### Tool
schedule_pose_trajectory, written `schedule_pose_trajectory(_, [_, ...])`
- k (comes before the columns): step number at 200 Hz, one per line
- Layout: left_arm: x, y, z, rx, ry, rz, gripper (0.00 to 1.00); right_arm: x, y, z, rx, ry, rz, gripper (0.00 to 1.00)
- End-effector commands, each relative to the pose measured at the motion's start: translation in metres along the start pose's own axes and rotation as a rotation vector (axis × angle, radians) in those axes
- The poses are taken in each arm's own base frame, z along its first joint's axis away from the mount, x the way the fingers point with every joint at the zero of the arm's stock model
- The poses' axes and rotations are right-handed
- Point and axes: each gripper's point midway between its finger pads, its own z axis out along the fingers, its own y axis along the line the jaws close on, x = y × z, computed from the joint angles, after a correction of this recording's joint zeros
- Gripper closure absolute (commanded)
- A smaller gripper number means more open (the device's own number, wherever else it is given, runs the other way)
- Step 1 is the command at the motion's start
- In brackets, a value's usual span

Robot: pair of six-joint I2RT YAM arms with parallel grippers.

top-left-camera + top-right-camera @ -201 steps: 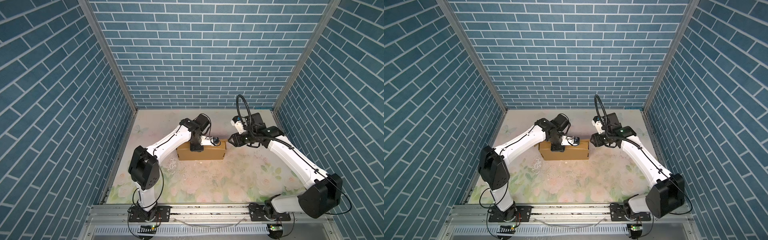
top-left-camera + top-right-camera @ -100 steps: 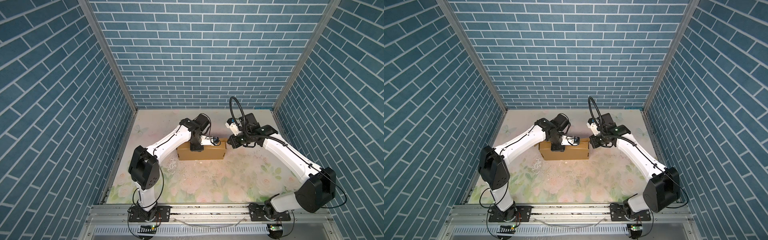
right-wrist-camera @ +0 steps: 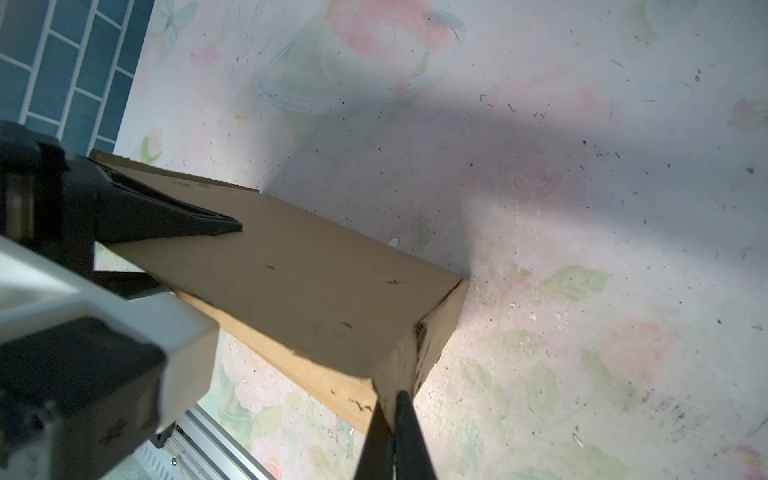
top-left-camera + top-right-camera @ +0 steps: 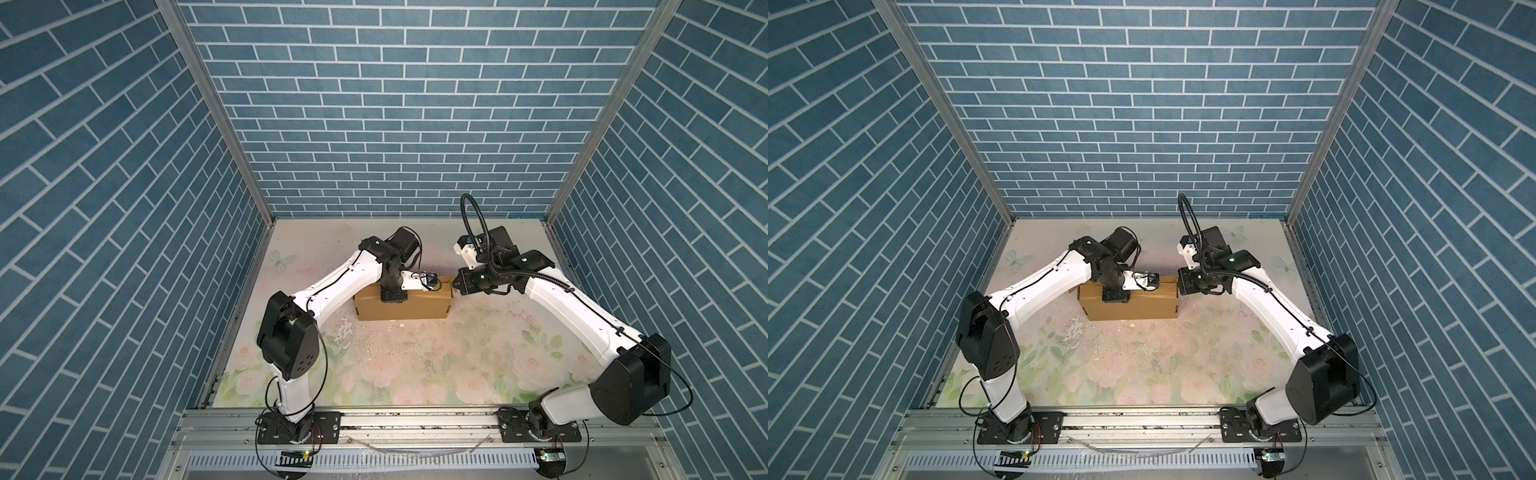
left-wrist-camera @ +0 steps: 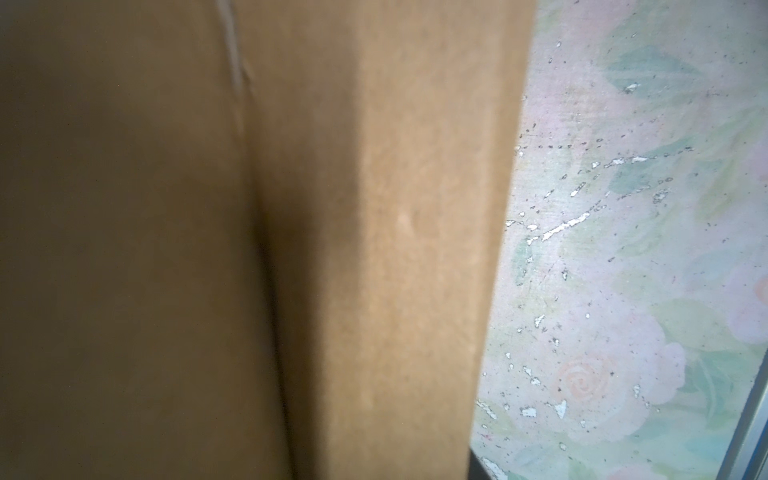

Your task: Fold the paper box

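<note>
Right gripper point(image 3: 393, 409) reached paper box point(image 3: 311, 282) corner, closure clear only in wrist view

The place is a robot test cell in a laboratory. Its walls are panels point(image 4: 395, 124) printed with blue brick. They stand behind the right gripper point(image 4: 458, 286) and on both sides of it, joined by aluminium corner posts point(image 4: 216, 112). Below the gripper lies a floral-print tabletop point(image 4: 415, 365), scuffed and flaked. Nearer the camera than the gripper, an aluminium rail point(image 4: 415, 422) carries both arm bases point(image 4: 297, 428), with a slotted cable duct point(image 4: 415, 459) alongside.
</note>
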Motion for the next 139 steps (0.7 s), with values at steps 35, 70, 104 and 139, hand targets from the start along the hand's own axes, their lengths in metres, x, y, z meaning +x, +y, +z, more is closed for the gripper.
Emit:
schedule_pose_trajectory(35, [0.004, 0.014, 0.013, -0.037, 0.043, -0.022, 0.42, -0.006, -0.011, 0.001, 0.070, -0.053, 0.034, 1.00])
schedule_pose_trajectory(70, [-0.006, 0.021, -0.027, -0.083, -0.006, -0.038, 0.34, -0.006, -0.016, 0.000, 0.107, -0.024, -0.036, 1.00])
schedule_pose_trajectory(104, [-0.008, 0.026, -0.078, -0.137, -0.142, -0.147, 0.33, -0.007, -0.014, 0.004, 0.097, -0.013, -0.053, 1.00])
schedule_pose_trajectory(139, [0.007, 0.049, -0.135, -0.282, -0.425, -0.454, 0.34, -0.009, -0.014, 0.005, 0.097, -0.012, -0.062, 1.00])
